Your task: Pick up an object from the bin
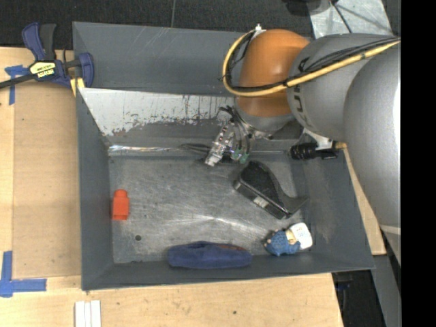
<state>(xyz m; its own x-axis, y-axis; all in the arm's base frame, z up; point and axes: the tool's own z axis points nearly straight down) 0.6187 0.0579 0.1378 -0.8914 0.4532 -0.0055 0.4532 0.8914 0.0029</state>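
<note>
Gripper (221, 150) sits low at the far side of the bin (170, 196), right of centre, close to the far wall. Metal parts are bunched under the orange cover (269, 63); can't tell how open it is, and nothing is visibly held.

Nearest thing is a black wedge-shaped object (262, 188), flat on the floor just near-right of the gripper. Its long axis is diagonal: the rounded, thicker end points far-left toward the gripper and the flatter end points near-right. Contact is unclear.

A black cable fitting on the robot arm shows by the right wall, roughly left-right. A blue-and-white toy (289, 240) is in the near-right corner. A blue cloth roll (208, 255) lies along the near wall, long axis left-right. An orange block (120, 205) is at the left, well apart.
</note>
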